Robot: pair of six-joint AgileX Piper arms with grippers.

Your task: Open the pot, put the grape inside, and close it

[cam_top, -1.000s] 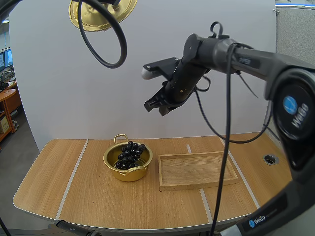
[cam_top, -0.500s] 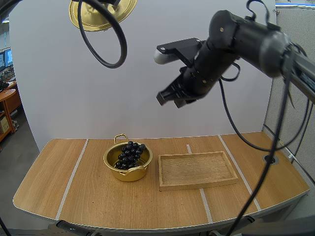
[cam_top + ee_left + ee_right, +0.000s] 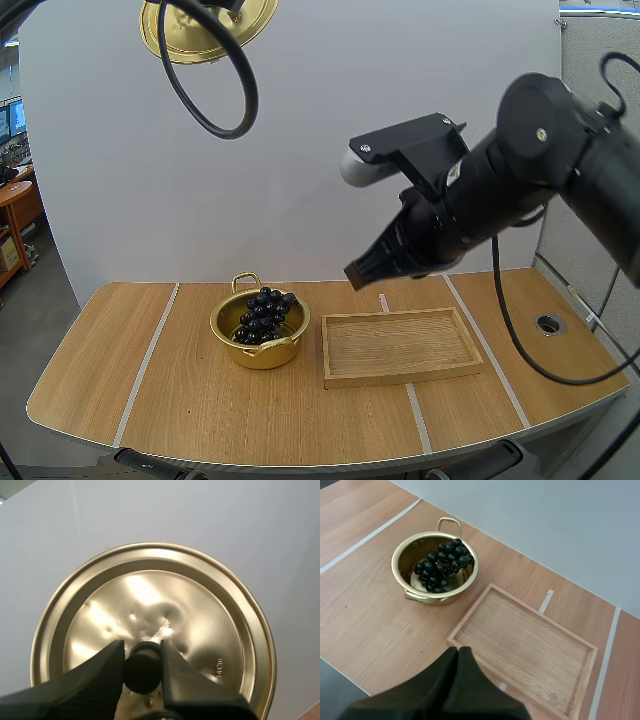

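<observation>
1. The lid (image 3: 200, 625) should be thin, stiff, light and slick (my guess). Its black knob (image 3: 142, 672) is the sure hold, and my left gripper (image 3: 142, 649) pinches it, high above the table (image 3: 180, 400).
2. It is shiny gold, dented near the centre.
3. The pot (image 3: 262, 356) stands open with the grapes (image 3: 263, 313) inside. My right gripper (image 3: 457, 652), closed and empty, hangs near the tray (image 3: 400, 377).

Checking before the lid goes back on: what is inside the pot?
A bunch of dark grapes fills most of the open gold pot, with some bare inner wall showing beside it. The pot's bottom under the grapes is covered.
</observation>
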